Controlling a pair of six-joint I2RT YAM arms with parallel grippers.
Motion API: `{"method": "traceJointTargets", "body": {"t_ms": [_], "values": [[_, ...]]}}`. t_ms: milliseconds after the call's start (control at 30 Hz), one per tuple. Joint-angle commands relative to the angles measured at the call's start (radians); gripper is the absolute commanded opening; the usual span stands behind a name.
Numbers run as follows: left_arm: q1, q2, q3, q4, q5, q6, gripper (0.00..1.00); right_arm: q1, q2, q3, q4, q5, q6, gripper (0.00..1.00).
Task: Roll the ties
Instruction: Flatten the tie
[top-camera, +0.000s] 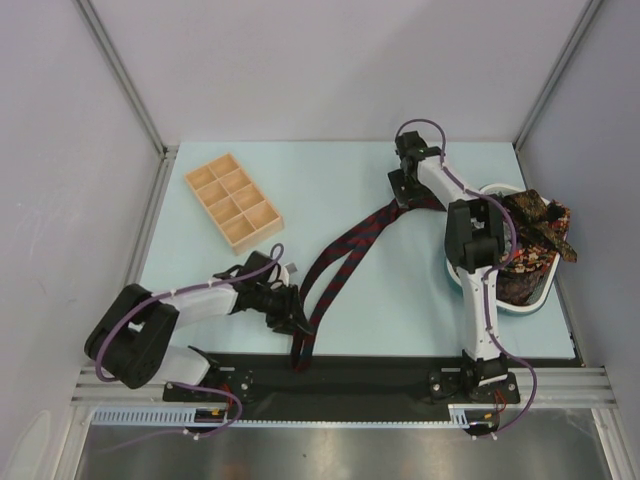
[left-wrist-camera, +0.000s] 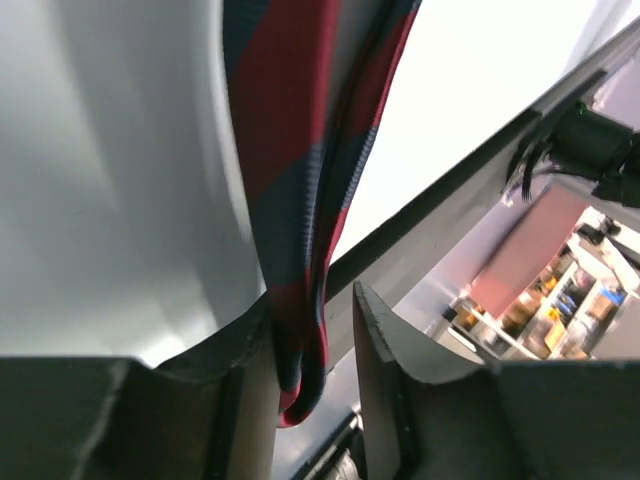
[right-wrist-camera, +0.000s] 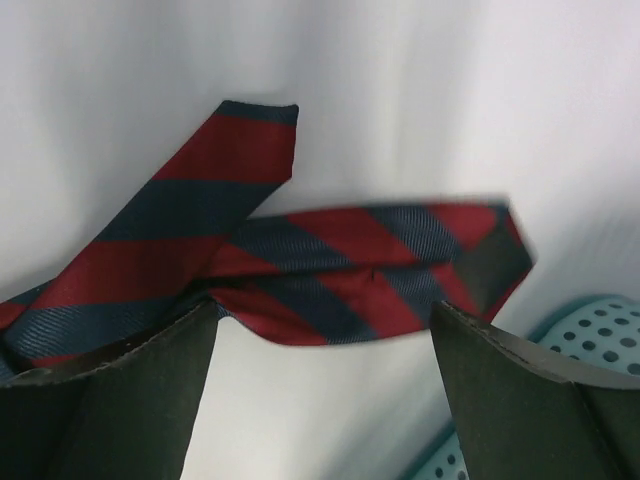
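Plainly, you were at the start of the roll with one tie, not yet turning it. The striped tie (top-camera: 340, 255), navy with red diagonals, lay doubled over on the table (top-camera: 400, 310). It ran from its two loose ends at the far side down to a fold at the near edge.

Your left gripper (top-camera: 297, 325) sat at that fold. In the left wrist view the doubled cloth hung between the fingers and rested against one of them, with a clear gap to the other. So the jaws stood partly apart and pinched nothing.

Your right gripper (right-wrist-camera: 325, 320) hovered over the loose ends with its jaws wide. The two ends lay splayed and crossed on the table beyond them, unheld. The other ties (top-camera: 535, 235) were heaped in the perforated basket (top-camera: 500, 305) on the right. The wooden tray (top-camera: 233, 201) stood well apart at the far left, and I saw no rolled tie in it.

By my judgement, the next move called for a firm pinch on one end so the turns could begin. The two layers needed to lie square on each other first. The splayed ends looked likely to make the roll wander.
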Motion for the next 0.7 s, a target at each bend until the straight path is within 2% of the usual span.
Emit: {"method": "traceJointTargets", "body": {"t_ms": [0,200,333,367,400,433,467,500,567,600,633,667], "values": [[0.029,-0.064,0.070,-0.082,-0.060,0.075,0.38,-0.012,-0.068,-0.031,0.085,0.003,0.060,0.94],[0.135,-0.132,0.104,-0.202,-0.095,0.165,0.40,-0.037,-0.205,-0.195,0.188,-0.179,0.168,0.87],[0.161,-0.172,0.153,-0.286,-0.157,0.183,0.50,-0.046,-0.333,-0.355,0.333,-0.233,0.241,0.86],[0.167,-0.181,0.163,-0.297,-0.187,0.192,0.54,-0.048,-0.372,-0.404,0.352,-0.205,0.288,0.86],[0.187,-0.193,0.170,-0.302,-0.191,0.196,0.64,-0.055,-0.389,-0.424,0.369,-0.195,0.307,0.86],[0.199,-0.199,0.173,-0.318,-0.189,0.200,0.70,-0.058,-0.402,-0.444,0.401,-0.192,0.330,0.85],[0.210,-0.204,0.178,-0.323,-0.186,0.204,0.76,-0.064,-0.412,-0.456,0.414,-0.184,0.394,0.79],[0.228,-0.218,0.192,-0.332,-0.198,0.213,0.87,-0.071,-0.416,-0.466,0.421,-0.186,0.439,0.76],[0.235,-0.232,0.215,-0.361,-0.235,0.224,0.89,-0.091,-0.409,-0.464,0.415,-0.229,0.493,0.68],[0.233,-0.245,0.239,-0.369,-0.281,0.233,0.90,-0.094,-0.392,-0.449,0.406,-0.202,0.605,0.66],[0.233,-0.250,0.251,-0.384,-0.301,0.236,0.91,-0.095,-0.378,-0.435,0.371,-0.189,0.634,0.65],[0.233,-0.256,0.265,-0.389,-0.318,0.247,0.91,-0.095,-0.366,-0.418,0.356,-0.194,0.657,0.68]]}}
